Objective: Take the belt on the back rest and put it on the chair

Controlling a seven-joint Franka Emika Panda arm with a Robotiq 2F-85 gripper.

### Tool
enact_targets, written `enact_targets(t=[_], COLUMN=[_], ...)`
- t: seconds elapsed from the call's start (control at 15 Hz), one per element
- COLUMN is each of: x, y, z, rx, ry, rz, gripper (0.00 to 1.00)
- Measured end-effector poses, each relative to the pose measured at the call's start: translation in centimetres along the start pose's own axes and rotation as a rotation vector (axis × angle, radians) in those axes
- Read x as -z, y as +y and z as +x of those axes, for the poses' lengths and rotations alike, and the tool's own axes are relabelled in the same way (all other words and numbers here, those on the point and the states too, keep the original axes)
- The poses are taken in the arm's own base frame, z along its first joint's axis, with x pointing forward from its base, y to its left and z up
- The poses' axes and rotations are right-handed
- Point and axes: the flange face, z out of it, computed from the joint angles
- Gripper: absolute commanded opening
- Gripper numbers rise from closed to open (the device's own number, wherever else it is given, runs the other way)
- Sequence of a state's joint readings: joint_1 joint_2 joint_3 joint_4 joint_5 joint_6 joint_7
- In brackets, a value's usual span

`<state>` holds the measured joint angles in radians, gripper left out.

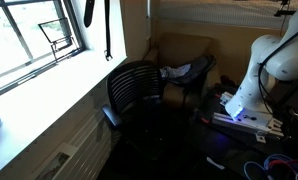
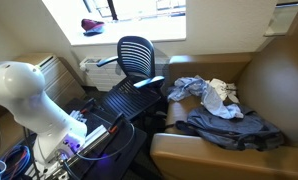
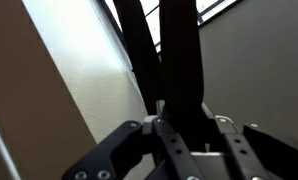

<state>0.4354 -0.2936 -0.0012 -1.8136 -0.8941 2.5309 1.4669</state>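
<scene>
Wrist view: gripper (image 3: pixel 179 128) clamped on the belt (image 3: pixel 179 60), two dark strands running out from between the jaws. In an exterior view the belt (image 1: pixel 107 35) hangs beside the window (image 1: pixel 29 40), lower end just above the back rest (image 1: pixel 137 82) of the chair (image 1: pixel 139 100); contact unclear

Belt (image 1: pixel 107 32) hanging from gripper (image 3: pixel 181 120) just above chair (image 1: pixel 139 88) back, beside window (image 1: pixel 29 40), chair below window, armchair (image 2: pixel 274 75) just beside chair, clothes (image 2: pixel 214 100) on armchair seat, arm (image 2: pixel 29 95) near both, away from window
</scene>
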Motion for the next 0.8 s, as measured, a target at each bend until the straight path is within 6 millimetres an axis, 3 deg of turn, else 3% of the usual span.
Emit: enact_targets(t=[0.33,0.47,0.6,0.8], x=[10.7,12.2,9.5,2.8], y=[-0.1,0.6,2.5,6.5], z=[0.0,-0.9,-2.8,-6.6], rx=[-0.014,0.026,0.056,0.058], ry=[-0.121,-0.198,-0.315,-0.501], rz=[-0.253,-0.321,-0.344,-0.315], gripper=[0.08,0.08,0.08,0.08])
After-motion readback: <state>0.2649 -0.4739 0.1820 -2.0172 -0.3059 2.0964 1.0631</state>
